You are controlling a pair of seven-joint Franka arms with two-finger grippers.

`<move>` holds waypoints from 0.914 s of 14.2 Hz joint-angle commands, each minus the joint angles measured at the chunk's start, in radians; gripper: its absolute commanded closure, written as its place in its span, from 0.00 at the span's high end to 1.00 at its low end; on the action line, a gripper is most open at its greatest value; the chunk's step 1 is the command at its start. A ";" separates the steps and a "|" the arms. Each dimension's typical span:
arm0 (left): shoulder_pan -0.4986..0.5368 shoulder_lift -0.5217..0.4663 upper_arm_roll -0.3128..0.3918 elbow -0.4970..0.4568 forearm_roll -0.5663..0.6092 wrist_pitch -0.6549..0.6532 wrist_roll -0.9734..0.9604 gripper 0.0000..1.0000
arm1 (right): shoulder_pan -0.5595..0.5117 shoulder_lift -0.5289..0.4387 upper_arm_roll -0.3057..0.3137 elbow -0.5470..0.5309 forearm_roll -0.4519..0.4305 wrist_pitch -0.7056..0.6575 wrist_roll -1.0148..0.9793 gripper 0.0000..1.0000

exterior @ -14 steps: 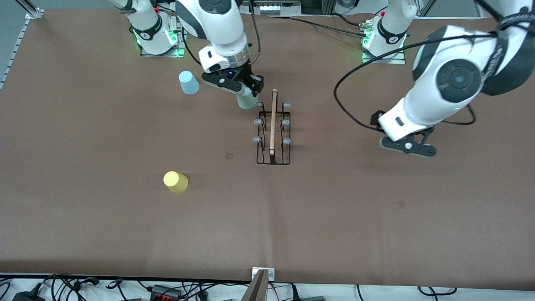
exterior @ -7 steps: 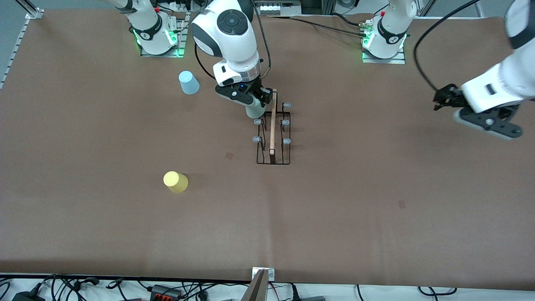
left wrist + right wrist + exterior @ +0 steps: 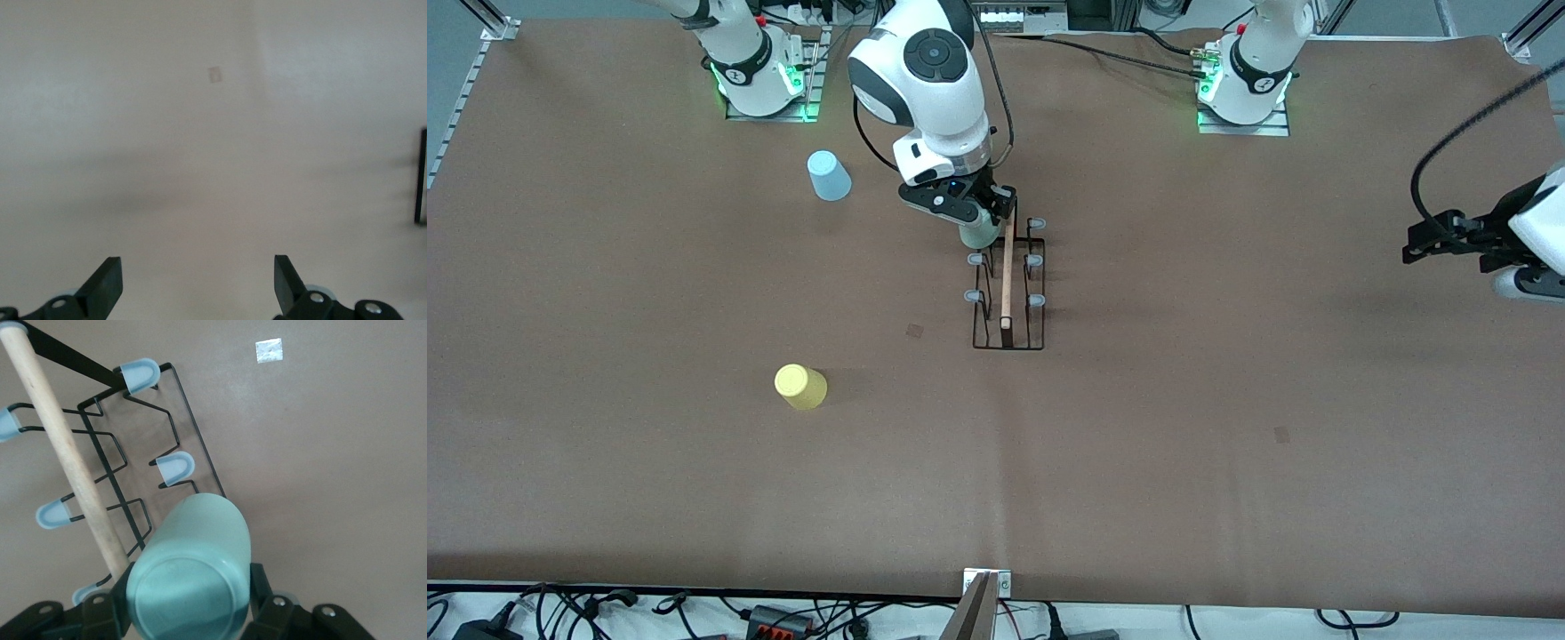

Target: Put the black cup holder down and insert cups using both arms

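Note:
The black cup holder [image 3: 1008, 293] stands mid-table, its wooden rod [image 3: 1007, 267] pointing toward the robots. My right gripper [image 3: 963, 212] is shut on the pale green cup [image 3: 978, 234] and holds it, tilted, over the holder's end nearest the robots. In the right wrist view the green cup [image 3: 193, 577] sits between my right gripper's [image 3: 187, 603] fingers, just above the grey-tipped pegs [image 3: 175, 467] and beside the rod [image 3: 60, 447]. The light blue cup [image 3: 829, 175] and the yellow cup [image 3: 800, 387] stand upside down toward the right arm's end. My left gripper [image 3: 1427, 242] is open and empty over the left arm's end.
The left wrist view shows my left gripper [image 3: 197, 273] over bare brown table, with a bit of the black holder [image 3: 421, 177] at the picture's edge. Small tape marks [image 3: 915, 330] lie on the table. Cables [image 3: 783, 613] run along the table's front edge.
My right gripper has lowered the green cup toward the holder's end. My left arm has swung away toward its own end of the table.

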 commanded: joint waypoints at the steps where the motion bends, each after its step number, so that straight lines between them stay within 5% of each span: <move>1: -0.217 -0.084 0.195 -0.060 -0.015 0.010 -0.054 1.00 | 0.003 0.001 0.007 -0.015 -0.023 0.000 0.029 0.15; 2: -0.257 -0.114 0.226 -0.090 -0.021 0.024 -0.054 1.00 | 0.002 0.002 0.007 -0.016 -0.023 0.000 0.029 0.50; 3: -0.276 -0.141 0.241 -0.131 -0.028 0.066 -0.043 1.00 | 0.002 0.003 0.007 -0.016 -0.023 0.001 0.029 0.99; 6: -0.277 -0.245 0.246 -0.285 -0.044 0.162 0.035 1.00 | -0.017 -0.014 0.005 -0.002 -0.023 -0.005 0.005 1.00; 9: -0.270 -0.230 0.245 -0.256 -0.067 0.136 0.034 1.00 | -0.099 -0.065 0.000 0.003 -0.026 -0.014 -0.090 1.00; 13: -0.270 -0.227 0.231 -0.255 -0.067 0.127 0.029 1.00 | -0.331 -0.083 -0.004 -0.005 -0.029 -0.095 -0.490 1.00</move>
